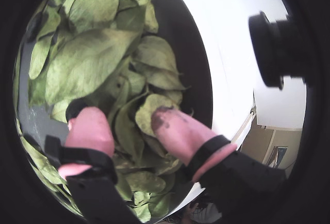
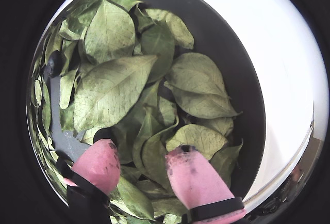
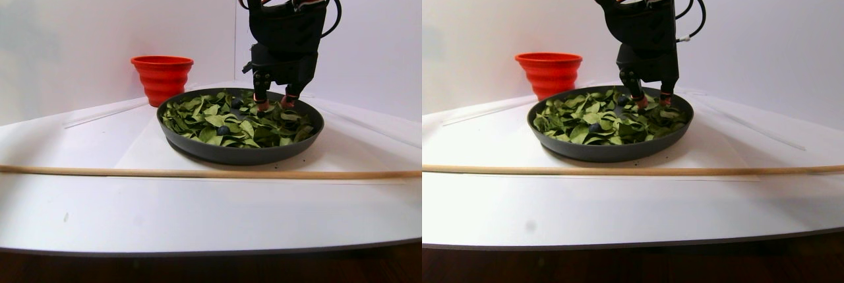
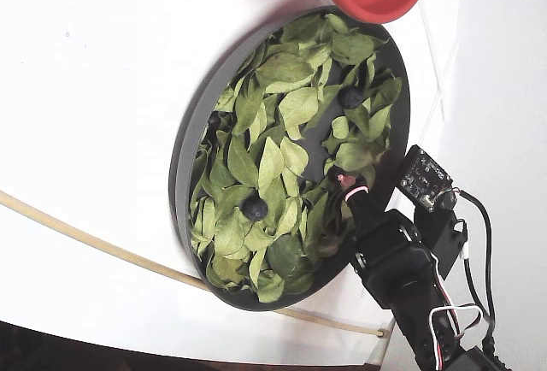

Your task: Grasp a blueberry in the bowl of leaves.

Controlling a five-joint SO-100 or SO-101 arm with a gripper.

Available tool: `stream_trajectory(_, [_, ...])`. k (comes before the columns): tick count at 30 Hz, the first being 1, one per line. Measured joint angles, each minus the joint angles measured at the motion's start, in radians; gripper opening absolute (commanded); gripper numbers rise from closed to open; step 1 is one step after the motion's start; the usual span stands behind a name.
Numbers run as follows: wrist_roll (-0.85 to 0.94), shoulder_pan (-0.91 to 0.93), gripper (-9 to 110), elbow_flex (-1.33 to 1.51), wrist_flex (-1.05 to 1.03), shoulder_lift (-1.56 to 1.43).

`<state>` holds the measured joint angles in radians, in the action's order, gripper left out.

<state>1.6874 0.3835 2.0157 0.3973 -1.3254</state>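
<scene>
We see the bowl of leaves close up in both wrist views, looking down past pink fingertips. The stereo pair view faces the bowl from low at table level. The fixed view looks down on it, turned sideways.

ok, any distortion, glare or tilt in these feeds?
Both wrist views: strong fisheye with black vignette; the dish rim bends, the white table blows out. Fixed view: rotated sideways, leaves sharp. Stereo pair view: even light, soft shadow under the dish, the gripper clear.
</scene>
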Motion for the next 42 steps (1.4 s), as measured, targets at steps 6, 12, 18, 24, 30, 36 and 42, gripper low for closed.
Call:
stream_trajectory(6, [0.000,-0.006,18,0.017,-0.005,-0.034])
stream_trajectory(12, [0.000,-0.017,18,0.031,-0.017,-0.071])
stream_trajectory(18, [-0.006,-0.028,18,0.038,-0.028,-0.075])
stream_trajectory(24, [-0.037,-0.037,18,0.040,-0.028,-0.075])
stream_trajectory(30, [-0.071,-0.043,18,0.040,-0.028,-0.075])
stream_trajectory(36, [-0.107,-0.046,18,0.040,-0.028,-0.075])
stream_trajectory(42, [-0.120,-0.049,18,0.023,-0.026,-0.054])
